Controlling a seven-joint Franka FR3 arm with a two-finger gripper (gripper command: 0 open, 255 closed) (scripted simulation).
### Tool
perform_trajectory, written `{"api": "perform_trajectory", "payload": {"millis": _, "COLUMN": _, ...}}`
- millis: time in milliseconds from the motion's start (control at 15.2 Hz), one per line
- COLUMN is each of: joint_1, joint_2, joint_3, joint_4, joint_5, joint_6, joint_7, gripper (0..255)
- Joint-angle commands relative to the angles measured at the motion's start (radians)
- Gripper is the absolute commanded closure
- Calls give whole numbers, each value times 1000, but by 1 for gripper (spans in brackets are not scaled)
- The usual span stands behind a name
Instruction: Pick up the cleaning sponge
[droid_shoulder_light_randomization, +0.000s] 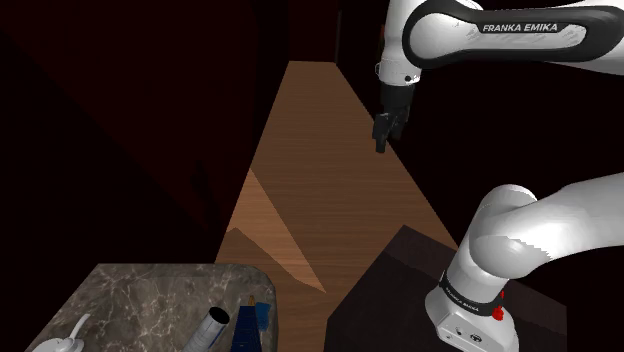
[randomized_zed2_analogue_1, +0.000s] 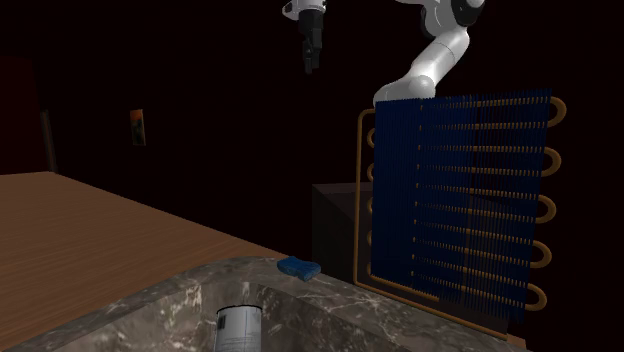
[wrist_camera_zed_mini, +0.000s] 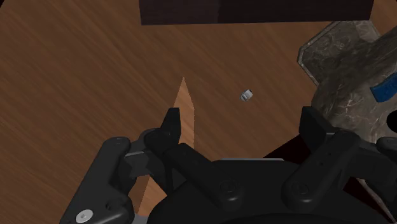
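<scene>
While the gripper (droid_shoulder_light_randomization: 385, 140) hangs high over the wood floor (droid_shoulder_light_randomization: 320, 190), its fingers stand spread with nothing between them. In the shoulder view the blue sponge (droid_shoulder_light_randomization: 262, 320) lies at the marble counter's (droid_shoulder_light_randomization: 140, 295) edge, well apart, about seven o'clock from the gripper and at three o'clock of a can (droid_shoulder_light_randomization: 210, 328).

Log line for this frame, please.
gripper: jaws open, empty, high over wooden floor | blue sponge: at edge of marble counter, untouched | grey can: near sponge | grasp: not yet begun
</scene>
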Motion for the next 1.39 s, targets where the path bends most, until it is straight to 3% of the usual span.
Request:
{"api": "perform_trajectory", "payload": {"millis": 0, "joint_1": 0, "joint_2": 0, "joint_3": 0, "joint_4": 0, "joint_5": 0, "joint_6": 0, "joint_7": 0, "gripper": 0}}
{"api": "perform_trajectory", "payload": {"millis": 660, "joint_1": 60, "joint_2": 50, "joint_3": 163, "joint_4": -206, "joint_5": 140, "joint_6": 247, "joint_7": 237, "gripper": 0}}
{"api": "perform_trajectory", "payload": {"millis": 1320, "joint_1": 121, "joint_2": 291, "joint_3": 347, "joint_4": -271, "joint_5": 261, "joint_6": 560, "joint_7": 470, "gripper": 0}}
